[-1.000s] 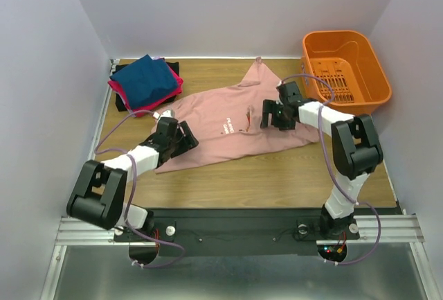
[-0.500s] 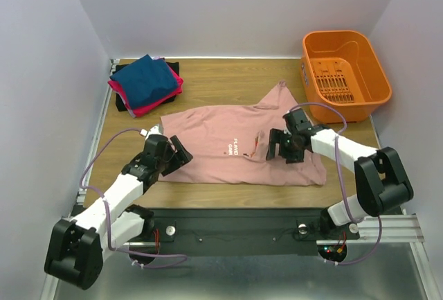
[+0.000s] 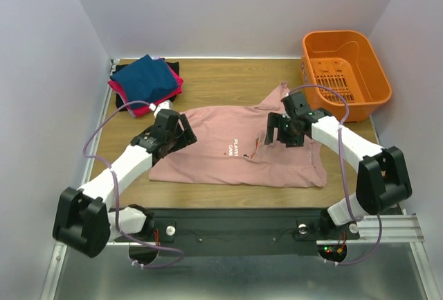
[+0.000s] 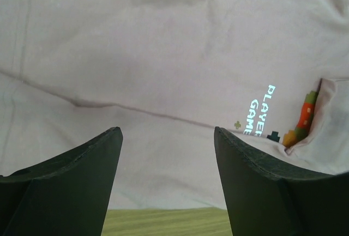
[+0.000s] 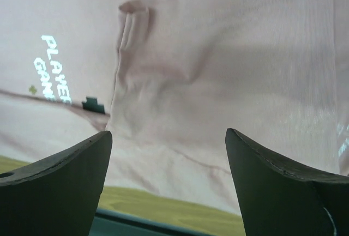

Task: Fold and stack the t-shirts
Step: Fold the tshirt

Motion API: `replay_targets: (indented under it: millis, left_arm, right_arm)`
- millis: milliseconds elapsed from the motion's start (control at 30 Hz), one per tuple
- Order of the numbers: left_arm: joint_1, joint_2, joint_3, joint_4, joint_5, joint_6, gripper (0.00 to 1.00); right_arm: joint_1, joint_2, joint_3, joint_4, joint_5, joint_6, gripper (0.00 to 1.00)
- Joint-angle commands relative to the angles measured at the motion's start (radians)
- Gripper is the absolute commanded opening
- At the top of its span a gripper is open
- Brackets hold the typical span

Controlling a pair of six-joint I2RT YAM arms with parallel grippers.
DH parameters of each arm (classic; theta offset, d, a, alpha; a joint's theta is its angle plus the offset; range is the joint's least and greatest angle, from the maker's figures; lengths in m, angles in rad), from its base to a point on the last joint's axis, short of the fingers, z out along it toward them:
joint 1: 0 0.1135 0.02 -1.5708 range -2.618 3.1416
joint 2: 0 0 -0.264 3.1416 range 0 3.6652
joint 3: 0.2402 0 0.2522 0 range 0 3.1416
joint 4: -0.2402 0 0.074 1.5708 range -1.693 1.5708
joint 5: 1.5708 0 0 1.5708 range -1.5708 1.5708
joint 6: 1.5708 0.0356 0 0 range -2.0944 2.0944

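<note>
From above, the pink t-shirt [image 3: 228,153] lies spread across the middle of the counter [image 3: 221,82], print side up, one sleeve reaching toward 1 o'clock. The left claw [image 3: 183,134] sits over the shirt's 9 o'clock edge and the right claw [image 3: 275,132] over its 3 o'clock part, beside the white lettering [image 3: 239,149]. From this height I cannot tell how wide either claw stands. At 10 o'clock on the counter sits the folded stack [image 3: 145,84], with a navy-blue tee on top and magenta and black ones beneath. The orange basket [image 3: 344,71] stands at 2 o'clock, apart from the shirts.

In the left wrist view, the left claw [image 4: 166,184] is spread wide, with nothing between its dark fingers [image 4: 71,187]. The pink t-shirt [image 4: 152,50] fills the view beyond them. Its white lettering [image 4: 260,110] and coloured pixel print [image 4: 302,121] lie toward 3 o'clock, and a strip of counter [image 4: 163,222] shows at 6 o'clock.

In the right wrist view, the right claw [image 5: 169,189] is also spread and grips nothing. Wrinkled pink t-shirt [image 5: 229,56] cloth lies beyond its fingers [image 5: 283,192], with the white lettering [image 5: 54,67] at 9 o'clock.
</note>
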Motion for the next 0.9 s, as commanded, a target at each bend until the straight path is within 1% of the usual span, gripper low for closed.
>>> replay_targets:
  millis: [0, 33, 100, 200, 333, 433, 600, 633, 867]
  left_arm:
    - [-0.037, 0.103, 0.082, 0.019, -0.051, 0.055, 0.80]
    - [-0.046, 0.143, 0.090, 0.036, -0.045, 0.053, 0.80]
    - [-0.068, 0.174, 0.088, 0.056, -0.037, 0.050, 0.80]
    - [-0.092, 0.220, 0.050, 0.098, -0.026, 0.030, 0.80]
    - [-0.114, 0.244, -0.059, 0.164, -0.003, -0.016, 0.80]
    - [-0.125, 0.246, -0.129, 0.179, 0.001, -0.050, 0.80]
    - [-0.155, 0.185, -0.223, 0.167, -0.008, -0.111, 0.80]
    - [-0.162, 0.151, -0.242, 0.164, -0.009, -0.138, 0.80]
    - [-0.200, 0.071, -0.288, 0.127, -0.006, -0.223, 0.80]
  right_arm:
    - [0.004, 0.093, 0.058, 0.029, 0.045, -0.048, 0.91]
    - [0.004, 0.106, 0.059, 0.052, 0.050, -0.050, 0.91]
    - [0.006, 0.133, 0.055, 0.077, 0.053, -0.054, 0.91]
    - [0.004, 0.176, 0.024, 0.120, 0.039, -0.050, 0.91]
    - [0.004, 0.196, -0.031, 0.152, 0.032, -0.059, 0.91]
    - [0.006, 0.190, -0.065, 0.157, 0.032, -0.065, 0.91]
    - [0.019, 0.138, -0.152, 0.157, -0.001, -0.041, 0.90]
    - [0.021, 0.127, -0.163, 0.158, -0.011, -0.036, 0.90]
    - [0.064, 0.051, -0.255, 0.154, -0.068, 0.033, 0.90]
